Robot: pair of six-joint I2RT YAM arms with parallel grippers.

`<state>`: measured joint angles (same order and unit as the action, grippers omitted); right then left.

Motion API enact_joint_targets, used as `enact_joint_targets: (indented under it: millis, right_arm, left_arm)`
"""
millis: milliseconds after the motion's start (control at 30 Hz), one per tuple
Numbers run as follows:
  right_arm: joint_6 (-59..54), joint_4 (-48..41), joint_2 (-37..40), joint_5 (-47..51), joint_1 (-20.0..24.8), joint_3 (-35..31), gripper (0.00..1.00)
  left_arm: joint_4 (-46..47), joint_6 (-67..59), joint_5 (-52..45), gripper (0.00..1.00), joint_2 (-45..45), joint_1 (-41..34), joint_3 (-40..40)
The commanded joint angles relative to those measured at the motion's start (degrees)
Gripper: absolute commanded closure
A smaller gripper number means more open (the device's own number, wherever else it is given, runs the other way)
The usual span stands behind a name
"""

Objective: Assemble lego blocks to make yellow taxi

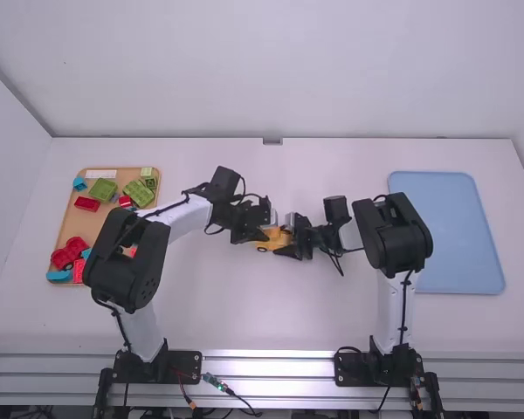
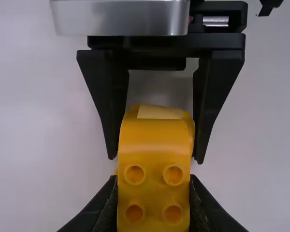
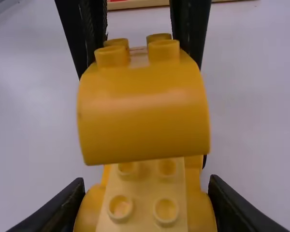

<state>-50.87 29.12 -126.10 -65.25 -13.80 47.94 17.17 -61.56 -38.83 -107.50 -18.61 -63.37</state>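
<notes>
Curved yellow plastic block (image 3: 142, 116), smooth with a soft gloss.
Smooth, matt white surface (image 1: 218, 314); matt light-blue rectangular plastic-looking tray (image 1: 454, 231); smooth, shiny silver housing (image 2: 118, 18) like metal.

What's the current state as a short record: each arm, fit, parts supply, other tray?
left gripper: jaws closed on upper yellow block
right gripper: jaws closed on lower yellow piece
upper block: rounded front, studs on top
fit: upper block above lower piece; cannot tell if seated
wooden tray: far left of table, holds red, green and blue blocks
blue tray: right side of table
</notes>
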Motion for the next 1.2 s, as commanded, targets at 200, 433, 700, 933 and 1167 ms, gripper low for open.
enact_joint_targets:
  millis: [200,433,700,933,1167]
  right_arm:
    - [-5.0,-8.1,-0.8,1.4,0.2,2.5,0.66]
    - [-16.3,-23.7,-0.8,2.7,-0.1,7.9,0.75]
    - [-21.0,-28.1,-0.8,3.7,-0.1,9.3,0.51]
    - [-20.7,-28.0,-0.8,3.6,0.1,8.2,0.01]
    - [-15.0,-24.2,-0.8,3.2,0.7,7.3,0.01]
  left_arm:
    - [0.2,-0.9,-0.7,0.99,-0.7,-0.5,-0.8]
    - [0.5,-0.9,-0.8,0.99,-1.4,-0.5,-0.9]
    - [0.5,-0.9,-0.8,0.98,-1.4,-1.0,-0.9]
    - [0.5,-0.9,-0.7,0.98,-1.4,-1.0,-0.9]
    - [0.5,-0.9,-0.7,0.98,-1.4,-1.2,-0.9]
